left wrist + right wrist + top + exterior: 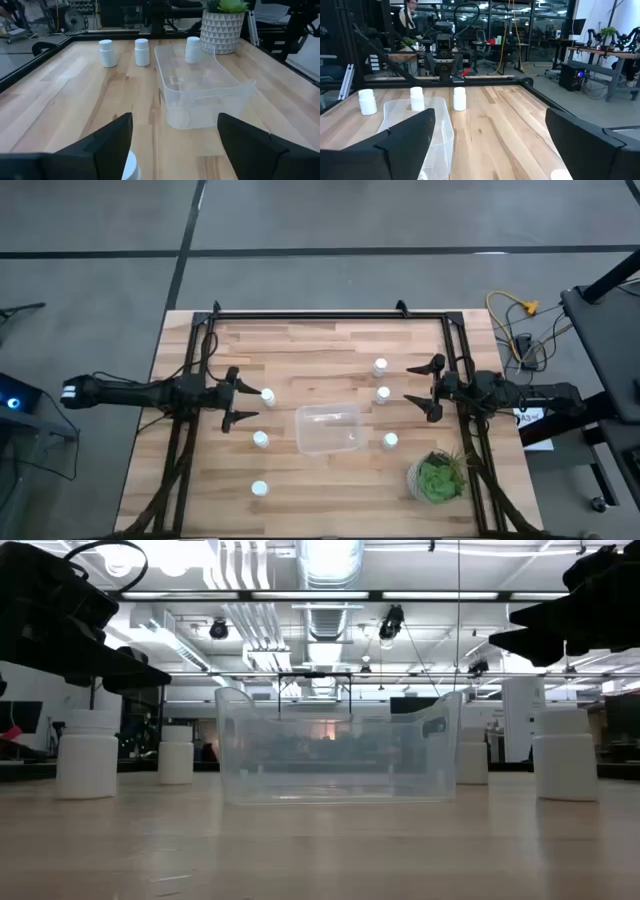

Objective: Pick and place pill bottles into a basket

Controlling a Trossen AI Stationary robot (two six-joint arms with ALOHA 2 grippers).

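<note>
- Now the basket point(328, 428) sits empty near the middle of the bench point(310, 340), and all 6 bottles stand upright on the wood outside it.
- Left of the basket: bottle 1 point(268, 395) lies between the tips of the left gripper point(246, 397), bottle 2 point(260, 439) stands just off the basket's left end, and bottle 3 point(259, 489) is further toward the bench's near edge.
- Right of the basket: bottle 4 point(380, 366) stands farthest back, bottle 5 point(383, 393) just off the basket's far right corner, and bottle 6 point(390, 441) near its right end.
- The left gripper hovers left of the basket with its fingers point(107, 142) spread; bottle 1's cap shows by the inner edge of one finger in the left wrist view, and whether it touches I cannot tell.
- The right gripper point(428, 388) hangs right of the basket, beyond bottle 5, its fingers point(402, 137) spread wide and holding nothing.
- A potted plant point(437, 477) stands right of the basket, at the bench's near right corner, close to bottle 6.
- In the low view the basket point(338, 748) stands centred, with bottles on both sides of it and the 2 grippers dark in the upper corners.
</note>
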